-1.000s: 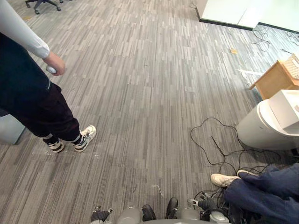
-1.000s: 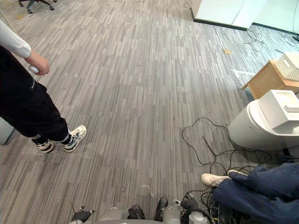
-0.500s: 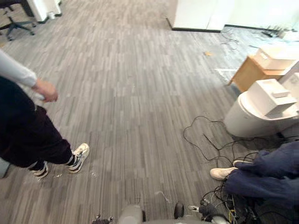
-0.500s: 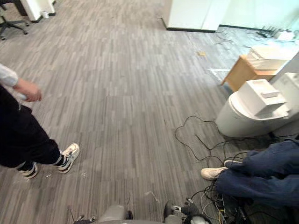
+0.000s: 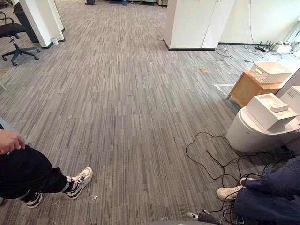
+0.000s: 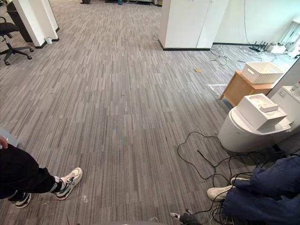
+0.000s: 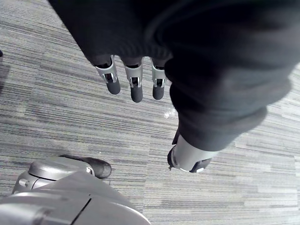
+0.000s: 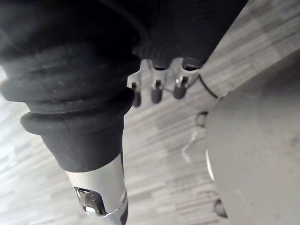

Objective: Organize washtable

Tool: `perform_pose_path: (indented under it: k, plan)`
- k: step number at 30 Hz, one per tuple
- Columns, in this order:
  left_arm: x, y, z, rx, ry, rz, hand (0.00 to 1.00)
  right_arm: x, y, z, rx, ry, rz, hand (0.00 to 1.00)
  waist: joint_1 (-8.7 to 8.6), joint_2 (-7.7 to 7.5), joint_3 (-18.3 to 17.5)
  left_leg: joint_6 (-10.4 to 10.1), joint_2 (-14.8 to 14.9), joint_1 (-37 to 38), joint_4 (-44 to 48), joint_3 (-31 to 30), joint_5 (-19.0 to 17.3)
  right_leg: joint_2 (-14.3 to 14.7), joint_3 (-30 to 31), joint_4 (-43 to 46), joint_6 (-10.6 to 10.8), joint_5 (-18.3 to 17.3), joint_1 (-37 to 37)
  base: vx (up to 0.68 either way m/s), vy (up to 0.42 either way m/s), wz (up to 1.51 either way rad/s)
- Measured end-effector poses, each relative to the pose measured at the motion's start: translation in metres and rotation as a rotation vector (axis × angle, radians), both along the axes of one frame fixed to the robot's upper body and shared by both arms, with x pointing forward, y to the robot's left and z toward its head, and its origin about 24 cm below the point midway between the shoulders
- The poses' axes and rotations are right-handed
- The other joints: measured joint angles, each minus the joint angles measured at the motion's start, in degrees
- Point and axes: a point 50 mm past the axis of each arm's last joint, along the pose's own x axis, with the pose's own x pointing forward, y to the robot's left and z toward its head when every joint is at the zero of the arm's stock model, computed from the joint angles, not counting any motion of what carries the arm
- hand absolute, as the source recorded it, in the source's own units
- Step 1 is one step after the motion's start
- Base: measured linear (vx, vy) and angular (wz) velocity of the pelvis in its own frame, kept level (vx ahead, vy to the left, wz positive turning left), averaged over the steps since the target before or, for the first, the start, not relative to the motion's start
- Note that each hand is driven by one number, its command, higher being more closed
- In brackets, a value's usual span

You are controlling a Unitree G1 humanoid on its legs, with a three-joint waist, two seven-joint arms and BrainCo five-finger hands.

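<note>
Left hand [image 7: 136, 86], right hand [image 8: 156, 93]: fingers slack, holding nothing. Probable approach step; steer clear of seated person's legs [image 5: 269, 201].

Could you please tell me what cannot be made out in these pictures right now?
Standing person: cut off by the eye views' left edge.
Seated person: cut off by the lower right corner.
White basket on the wooden table: its walls hide any contents.
Office chair: cut by the left edge.

Basket [image 5: 271, 72] on stand [image 5: 243, 91], right
</note>
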Motion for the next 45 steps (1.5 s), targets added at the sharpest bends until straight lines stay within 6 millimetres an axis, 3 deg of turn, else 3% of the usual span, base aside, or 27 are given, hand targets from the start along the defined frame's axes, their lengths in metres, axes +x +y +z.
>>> perform_pose_path:
  k: [4,6,11,15,20,22,24,25,26,27,28,29,32,33,34,35,37,38,39,40,41,42,43,44,45]
  plan:
    - [0.006,0.001,0.001,0.002,-0.015,-0.004,0.00,0.004,-0.001,0.001,-0.006,-0.014,0.013,0.00,-0.18,-0.83,0.4,0.5,0.3,-3.5,3.1,1.6,-1.2,-0.1,2.0,2.0,0.1,0.0,-3.9,-0.05,0.005,-0.25]
    - [0.014,0.002,0.002,0.008,-0.040,-0.008,0.00,0.011,-0.002,0.003,-0.010,-0.035,0.015,0.00,-0.26,-1.12,2.3,0.8,0.3,-5.4,6.3,1.8,-2.5,-0.4,2.6,3.5,0.5,-0.2,-4.8,-0.05,0.029,-0.02]
    - [0.031,0.002,0.005,0.018,-0.090,-0.019,0.00,0.021,-0.002,0.007,-0.027,-0.072,0.043,0.00,0.13,-1.39,4.1,2.0,1.5,-11.2,16.5,1.8,-7.6,-0.9,2.8,8.9,1.0,-0.6,-7.7,-0.08,0.066,0.03]
    - [0.032,0.005,0.008,0.038,-0.111,-0.012,0.00,0.020,0.003,0.007,-0.020,-0.082,0.048,0.00,0.75,-1.60,4.4,2.5,0.1,-11.9,17.4,0.2,-7.9,-2.8,2.7,16.4,1.2,-1.0,-11.3,-0.06,0.088,0.17]
    - [0.030,0.005,0.009,0.042,-0.128,0.051,0.00,0.017,0.004,0.007,-0.015,-0.086,0.030,0.00,1.58,-1.90,4.3,2.4,-2.3,-12.4,19.0,-5.3,-8.7,-4.0,2.4,25.1,0.5,-7.6,-12.5,-0.01,-0.011,0.70]
    - [0.023,0.003,0.008,0.031,-0.132,0.122,0.00,0.016,0.002,0.007,-0.021,-0.087,0.030,0.00,1.69,-1.23,4.5,1.3,-1.8,-14.4,25.3,-7.6,-12.2,-2.8,-0.3,25.9,-0.5,-11.4,-10.4,0.01,-0.139,0.65]
    - [0.004,-0.004,0.004,0.007,-0.097,0.205,0.00,0.019,-0.001,0.008,-0.032,-0.095,0.049,0.00,2.75,1.24,4.5,-1.0,1.6,-17.6,35.6,-7.8,-16.3,0.4,-1.4,24.6,0.5,-15.9,-7.3,0.02,-0.153,0.13]
    - [0.004,-0.006,0.004,0.003,-0.101,0.218,0.00,0.020,-0.003,0.009,-0.040,-0.102,0.053,0.00,2.81,1.76,4.7,-1.9,2.2,-19.5,40.1,-7.5,-15.7,1.0,-2.0,24.8,0.5,-16.5,-7.2,0.05,-0.138,0.25]
    - [0.007,-0.008,0.004,-0.004,-0.115,0.227,0.00,0.022,-0.005,0.010,-0.048,-0.105,0.052,0.00,3.06,2.47,5.3,-4.5,4.4,-24.5,48.7,-6.2,-11.8,2.0,-3.1,25.2,-0.2,-17.6,-6.5,0.04,-0.073,0.35]
    - [0.007,-0.008,0.004,-0.004,-0.118,0.231,0.00,0.023,-0.005,0.010,-0.049,-0.104,0.056,0.00,3.12,2.43,5.8,-5.2,5.3,-26.6,52.3,-5.1,-9.1,2.1,-3.5,25.0,-0.4,-17.9,-5.3,0.10,-0.120,0.41]
    - [0.008,-0.004,0.006,0.008,-0.123,0.230,0.00,0.023,-0.001,0.010,-0.049,-0.101,0.091,0.00,3.48,1.34,6.4,-4.5,7.3,-29.5,55.1,-1.3,-8.6,1.6,-4.5,22.9,-0.6,-18.1,-3.0,0.10,-0.067,0.29]
    - [0.007,-0.004,0.006,0.007,-0.122,0.228,0.00,0.025,0.000,0.010,-0.050,-0.103,0.100,0.00,3.73,1.42,6.4,-3.8,8.0,-30.2,54.1,0.1,-9.1,1.4,-4.9,21.9,-0.6,-18.1,-2.2,0.16,-0.071,0.30]
    - [0.014,-0.008,0.006,0.000,-0.127,0.158,0.00,0.035,0.003,0.011,-0.055,-0.114,0.121,0.00,4.57,1.40,6.4,-3.4,8.6,-33.0,37.1,3.7,-8.7,0.0,-6.4,16.6,-0.6,-18.1,1.3,0.25,0.073,0.22]
    - [0.014,-0.009,0.005,0.000,-0.125,0.144,0.00,0.038,0.003,0.011,-0.057,-0.115,0.126,0.00,4.61,1.73,6.5,-3.2,8.6,-33.5,29.1,4.5,-7.0,-0.5,-6.9,14.7,0.5,-18.6,2.3,0.31,0.177,0.11]
    - [0.011,-0.009,0.004,-0.004,-0.113,0.145,0.00,0.038,0.001,0.011,-0.061,-0.107,0.129,0.00,4.90,1.75,6.3,-1.6,8.1,-33.7,29.0,5.6,-3.4,-1.1,-6.7,14.0,1.4,-19.2,3.2,0.52,0.286,0.24]
    - [0.006,-0.008,0.003,-0.005,-0.094,0.151,0.00,0.037,0.005,0.010,-0.050,-0.098,0.130,0.00,4.92,1.06,5.6,1.6,5.7,-34.4,31.5,6.3,-4.1,-2.9,-6.8,13.0,1.9,-20.0,4.6,0.50,0.255,0.24]
    - [0.008,-0.004,0.003,-0.001,-0.092,0.158,0.00,0.036,0.005,0.009,-0.042,-0.091,0.117,0.00,4.68,-0.14,5.1,4.1,3.1,-35.7,34.6,7.0,-7.4,-5.1,-4.8,15.3,1.6,-19.9,4.5,0.61,0.234,0.41]
    - [0.010,-0.002,0.003,0.001,-0.092,0.157,0.00,0.036,0.003,0.009,-0.043,-0.092,0.095,0.00,4.61,-0.70,5.1,6.7,0.7,-35.9,36.6,7.1,-9.5,-7.2,-3.8,18.7,3.1,-18.6,4.2,0.81,0.329,0.60]
    - [0.011,-0.001,0.002,-0.003,-0.085,0.167,0.00,0.031,-0.003,0.008,-0.045,-0.077,0.047,0.00,4.56,-1.01,5.3,8.0,-1.6,-33.7,38.2,7.2,-12.6,-9.6,-1.0,27.5,5.3,-16.1,2.4,0.68,0.302,0.62]
    - [0.008,-0.001,0.002,-0.005,-0.072,0.174,0.00,0.028,-0.005,0.007,-0.041,-0.067,0.018,0.00,4.29,-1.04,5.5,8.4,-2.8,-31.4,37.7,6.8,-13.9,-10.6,1.2,34.8,3.6,-13.5,0.9,0.68,0.273,0.69]
    - [0.005,0.002,0.002,0.001,-0.058,0.172,0.00,0.021,-0.006,0.005,-0.038,-0.052,-0.013,0.00,3.01,-1.48,6.2,9.3,-5.3,-24.9,34.9,5.5,-15.2,-12.1,4.5,49.7,-3.3,-4.1,-3.1,0.63,0.176,0.77]
    - [0.004,0.003,0.002,0.002,-0.053,0.158,0.00,0.017,-0.007,0.005,-0.032,-0.049,-0.032,0.00,2.29,-1.16,6.4,9.7,-6.3,-18.7,30.8,3.6,-15.5,-10.3,6.9,61.0,-1.6,-5.9,-8.1,0.61,0.126,0.73]
    - [0.004,0.001,0.001,-0.006,-0.053,0.154,0.00,0.018,-0.010,0.006,-0.040,-0.058,-0.028,0.00,1.79,-0.70,6.2,9.6,-6.2,-15.6,28.5,2.5,-15.4,-8.7,7.3,63.6,-1.3,-7.5,-10.5,0.57,0.084,0.53]
    - [0.004,-0.002,0.001,-0.019,-0.053,0.143,0.00,0.020,-0.013,0.007,-0.049,-0.076,-0.025,0.00,1.27,0.67,5.7,9.3,-5.6,-10.5,23.6,0.8,-15.2,-5.9,5.7,64.6,-2.4,-10.4,-15.1,0.61,0.086,0.21]
    - [0.007,-0.003,0.001,-0.021,-0.059,0.131,0.00,0.023,-0.014,0.008,-0.045,-0.090,-0.024,0.00,1.52,0.89,5.8,8.9,-4.8,-4.9,19.0,0.2,-15.0,-3.7,3.9,62.0,-4.1,-13.6,-19.1,0.62,0.078,0.14]
